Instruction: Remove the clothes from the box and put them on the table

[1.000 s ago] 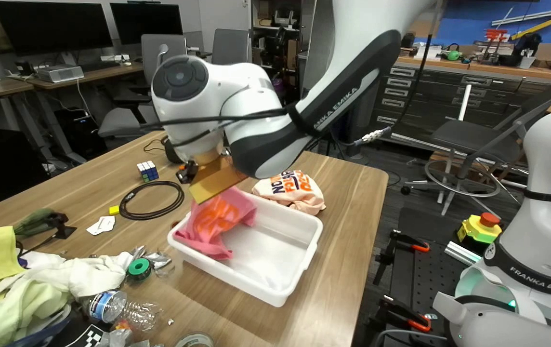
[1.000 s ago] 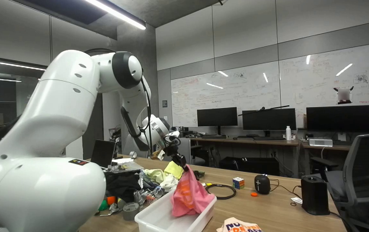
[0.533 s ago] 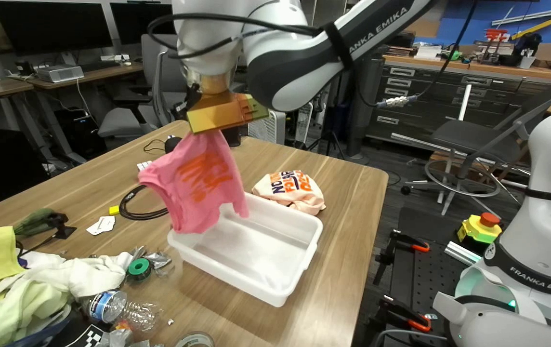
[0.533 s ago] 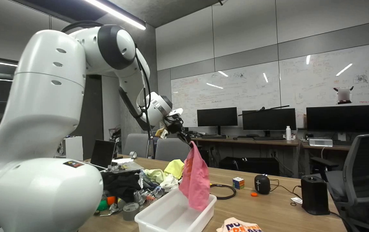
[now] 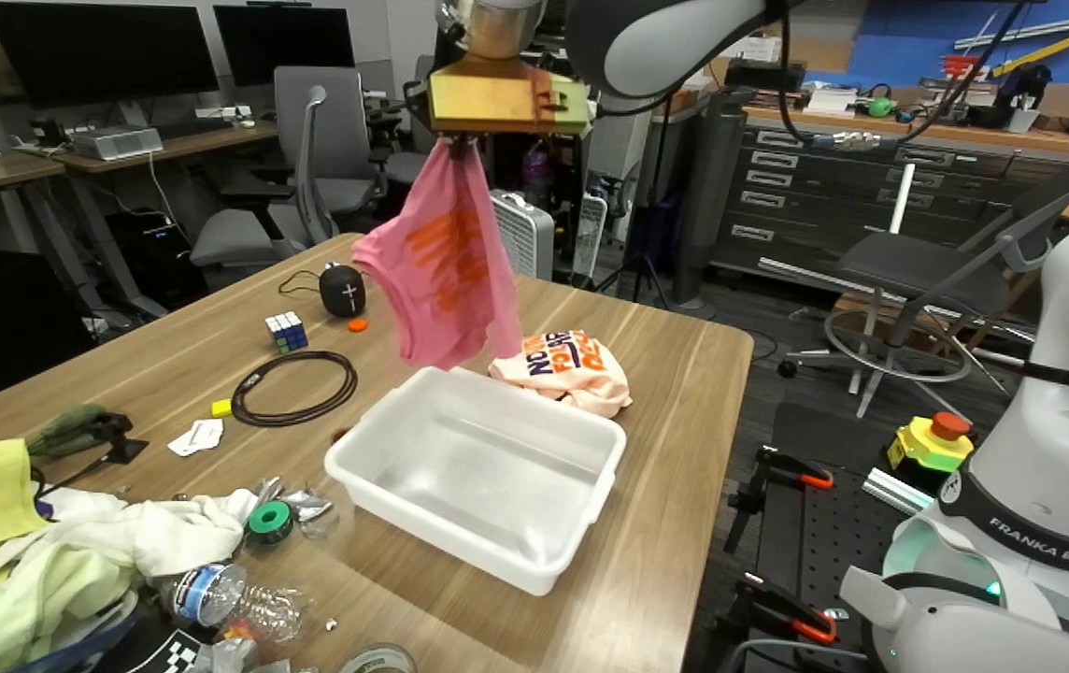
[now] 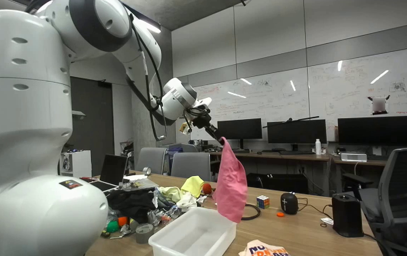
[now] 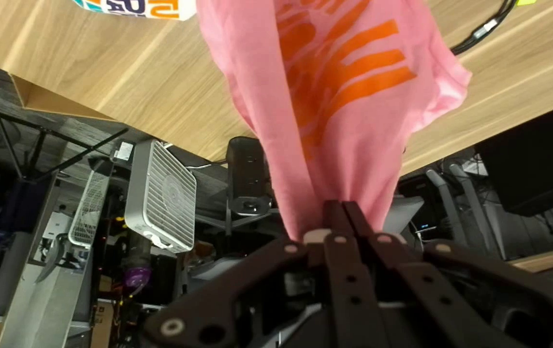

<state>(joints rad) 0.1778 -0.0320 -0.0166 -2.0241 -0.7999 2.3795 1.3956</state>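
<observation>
My gripper [image 5: 462,146] is shut on the top of a pink cloth [image 5: 446,271] with orange print and holds it up in the air. In the wrist view the closed fingertips [image 7: 343,207] pinch the pink cloth [image 7: 354,106], which hangs from them. In an exterior view the cloth [image 6: 230,181] hangs at the far edge of the white box [image 6: 193,233]. I cannot tell whether its hem touches the rim. The white box [image 5: 497,477] shows no cloth inside. A peach cloth with printed letters [image 5: 572,369] lies on the wooden table [image 5: 675,393] beside the box.
A coiled black cable [image 5: 296,411], a puzzle cube [image 5: 286,332] and a black speaker [image 5: 342,291] stand on the table. Clothes [image 5: 161,533], a plastic bottle [image 5: 235,598] and tape [image 5: 270,522] are piled near the box. The table's edge [image 5: 731,421] lies beyond the box.
The gripper has risen with the pink cloth and moved away over the box's far end. The cloth was partly inside the box and now hangs out of it.
</observation>
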